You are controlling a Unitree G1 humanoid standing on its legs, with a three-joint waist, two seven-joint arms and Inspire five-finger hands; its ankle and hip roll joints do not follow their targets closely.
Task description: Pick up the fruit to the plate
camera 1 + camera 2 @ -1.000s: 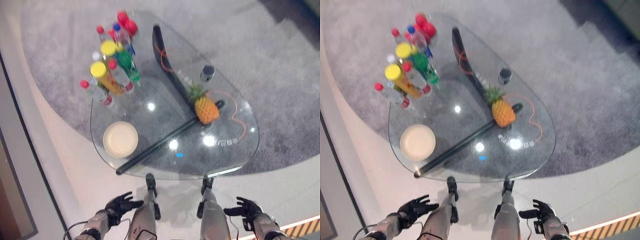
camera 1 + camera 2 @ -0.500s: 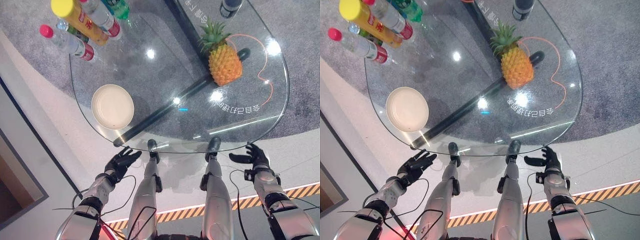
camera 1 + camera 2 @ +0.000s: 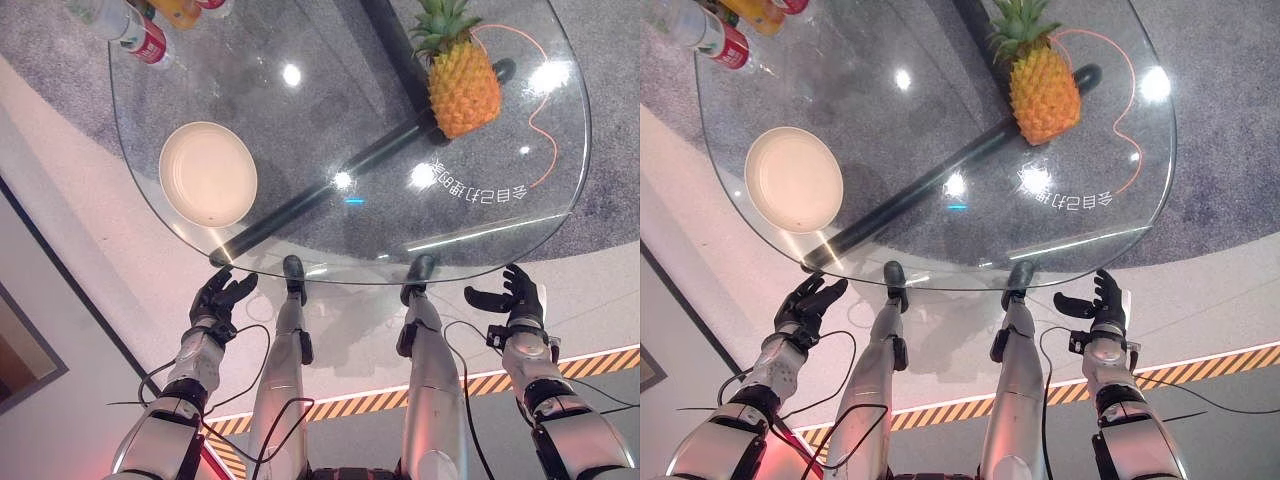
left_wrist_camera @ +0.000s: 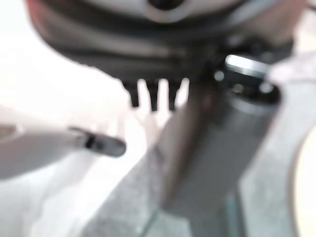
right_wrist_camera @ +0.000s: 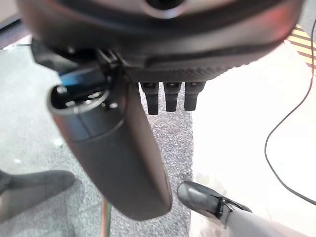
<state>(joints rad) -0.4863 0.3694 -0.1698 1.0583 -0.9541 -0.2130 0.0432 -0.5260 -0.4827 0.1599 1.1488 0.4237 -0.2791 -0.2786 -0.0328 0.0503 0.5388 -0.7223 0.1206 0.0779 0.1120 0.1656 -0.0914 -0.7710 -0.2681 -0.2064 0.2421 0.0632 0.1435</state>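
A pineapple [image 3: 462, 80] with a green crown stands on the far right part of the glass table [image 3: 500, 215]. A round cream plate [image 3: 207, 173] lies on the table's near left. My left hand [image 3: 220, 297] hangs open below the table's near edge, under the plate side. My right hand [image 3: 518, 296] is open too, low by the near right edge, well short of the pineapple. Neither hand holds anything. The right wrist view looks past straight fingers [image 5: 169, 96] at the floor.
Bottles [image 3: 135, 30] with red caps stand at the far left corner of the table. A dark bar [image 3: 330, 185] runs diagonally under the glass. An orange cord [image 3: 545, 120] lies beside the pineapple. A striped line [image 3: 400, 400] marks the floor near me.
The camera has moved closer and lower, so the table fills more of the picture. Both hands have come down towards the table's near edge, still open.
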